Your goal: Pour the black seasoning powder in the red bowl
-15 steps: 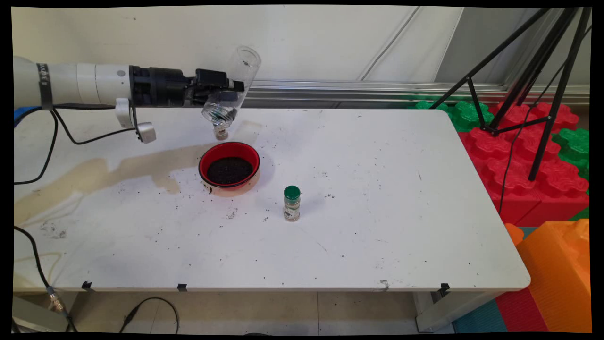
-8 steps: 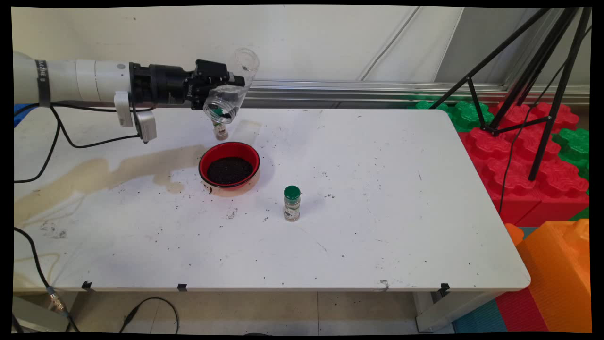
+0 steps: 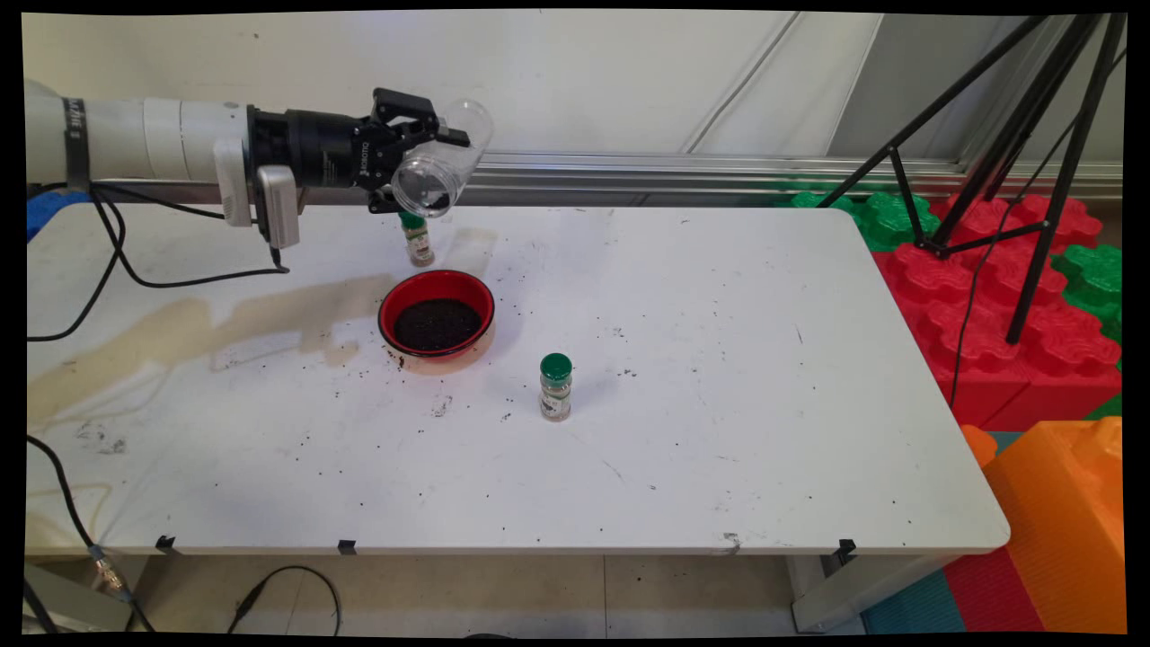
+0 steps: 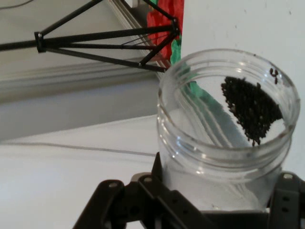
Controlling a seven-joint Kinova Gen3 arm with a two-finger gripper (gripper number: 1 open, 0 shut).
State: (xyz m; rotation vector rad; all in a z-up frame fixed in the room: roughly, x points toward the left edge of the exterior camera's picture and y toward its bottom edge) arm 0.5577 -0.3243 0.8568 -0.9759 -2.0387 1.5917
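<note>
Holding a clear jar (image 4: pixel 224 138) in my gripper (image 4: pixel 200 210), fingers clamped on its body, one each side. In hand view the jar's open mouth fills the right half; a small wedge of dark seeds (image 4: pixel 251 109) clings to the inner wall near the rim, rest of the jar looks empty. Past the mouth: black tripod legs (image 4: pixel 95 40) and a strip of red and green blocks.

Main view, near to far: table (image 3: pixel 719 467) edge w/ bits of black tape, cables below on the left. White top is scuffed, dark specks scattered over it, and the arm's long tan shadow (image 3: pixel 207 328) runs in from the left toward the bowl. A green-capped shaker (image 3: pixel 555 386) stands upright about mid-table, apart from everything. Further back and to its left, a red bowl (image 3: pixel 437 314) w/ dark seeds covering the bottom; a few spilled specks just by its near-left rim. Behind the bowl, near but not touching, a 2nd green-capped shaker (image 3: pixel 417 237), upright.

Above that 2nd shaker my gripper (image 3: pixel 422 144) hangs in the air, arm reaching in level from the left. Jar (image 3: pixel 440 157) lies roughly horizontal, mouth turned toward the camera and a bit down, base pointing at the wall. It's clear of the table, up and behind the bowl, not over it.

Far right, off the table: tripod (image 3: pixel 1006 162) on red and green blocks (image 3: pixel 988 288), orange block (image 3: pixel 1060 521) nearer
</note>
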